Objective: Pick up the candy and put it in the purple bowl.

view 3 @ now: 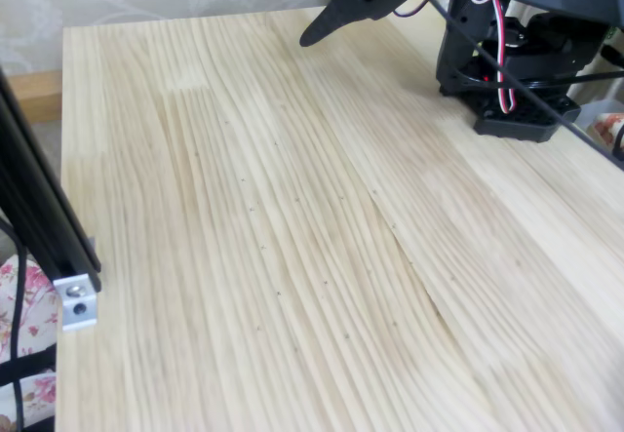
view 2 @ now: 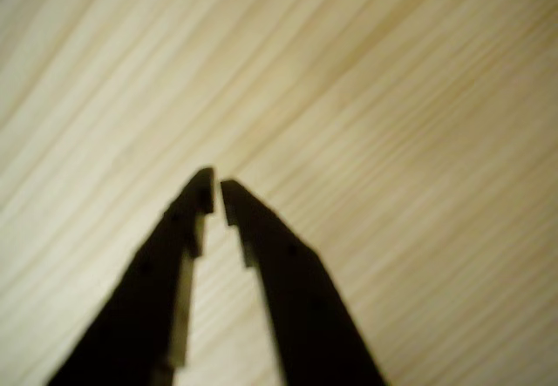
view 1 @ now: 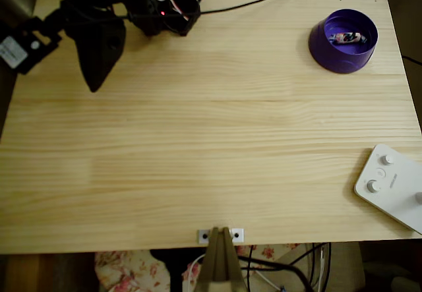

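The purple bowl (view 1: 343,41) stands at the far right corner of the table in the overhead view. Inside it lies the candy (view 1: 347,38), a small pinkish-white wrapped sweet with dark marks. My black gripper (view 1: 95,84) hangs over the far left part of the table, a long way from the bowl. Its tip (view 3: 310,36) points down over bare wood in the fixed view. In the wrist view the gripper (view 2: 216,187) is shut, the two tips nearly touching, with nothing between them.
A white device with round knobs (view 1: 392,185) lies at the near right edge in the overhead view. The arm's black base (view 3: 517,71) with red and white wires stands at the back of the table. A metal bracket (view 1: 221,235) sits at the near edge.
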`<state>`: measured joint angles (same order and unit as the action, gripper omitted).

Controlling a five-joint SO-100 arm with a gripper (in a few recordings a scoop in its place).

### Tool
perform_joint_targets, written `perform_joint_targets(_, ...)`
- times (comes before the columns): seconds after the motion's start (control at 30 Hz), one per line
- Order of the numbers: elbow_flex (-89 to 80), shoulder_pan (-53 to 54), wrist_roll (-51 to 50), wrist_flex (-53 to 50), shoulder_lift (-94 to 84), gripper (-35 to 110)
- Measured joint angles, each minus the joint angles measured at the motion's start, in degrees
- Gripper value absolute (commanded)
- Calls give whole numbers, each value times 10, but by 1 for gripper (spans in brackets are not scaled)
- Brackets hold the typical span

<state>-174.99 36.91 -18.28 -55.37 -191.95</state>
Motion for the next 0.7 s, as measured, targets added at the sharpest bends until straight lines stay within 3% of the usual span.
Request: perform_joint_targets(0.7,0,0,6,-10,0,0)
